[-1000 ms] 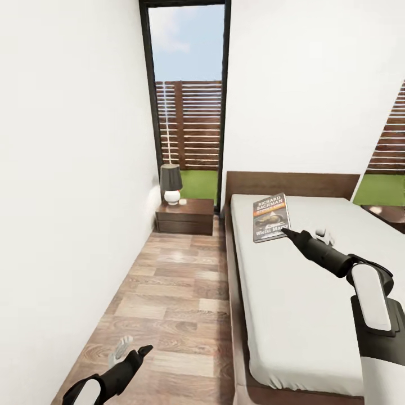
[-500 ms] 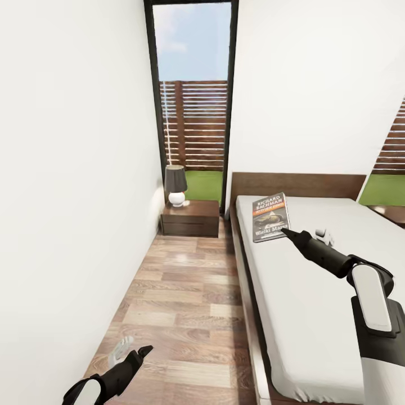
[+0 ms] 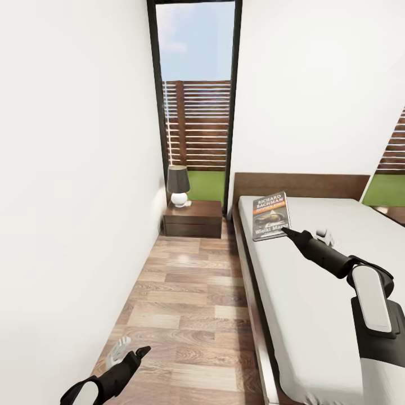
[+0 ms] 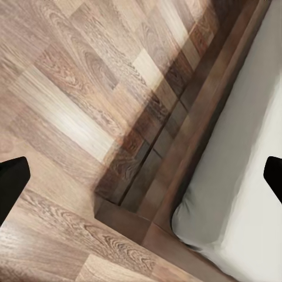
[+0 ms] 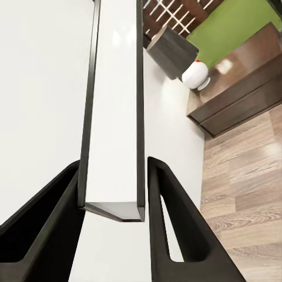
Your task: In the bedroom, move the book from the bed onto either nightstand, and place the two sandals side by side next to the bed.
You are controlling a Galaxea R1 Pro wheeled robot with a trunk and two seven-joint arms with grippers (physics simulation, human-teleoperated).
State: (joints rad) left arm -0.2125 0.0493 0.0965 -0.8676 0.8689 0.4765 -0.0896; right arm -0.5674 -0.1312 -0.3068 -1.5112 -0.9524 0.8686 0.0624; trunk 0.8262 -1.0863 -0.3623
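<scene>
My right gripper (image 3: 287,230) is shut on the lower edge of the book (image 3: 270,216), a dark paperback with white "RICHARD BACHMAN" lettering, held over the left side of the bed (image 3: 320,281) near the headboard. In the right wrist view the book (image 5: 117,106) shows edge-on between the two black fingers (image 5: 59,217). The nightstand (image 3: 193,218) stands left of the bed under the window. My left gripper (image 3: 132,351) hangs open low over the wood floor; its wrist view shows the bed's foot corner (image 4: 147,229). The sandals are out of view.
A dark-shaded lamp (image 3: 178,184) with a white base stands on the nightstand's left part. A white wall (image 3: 73,197) closes the left side of a narrow floor strip (image 3: 191,298) along the bed. The tall dark-framed window (image 3: 197,107) is straight ahead.
The whole picture has shifted, with the nightstand and bed edge sliding right, so the camera has moved. Both arms keep their pose and the book stays in the right gripper.
</scene>
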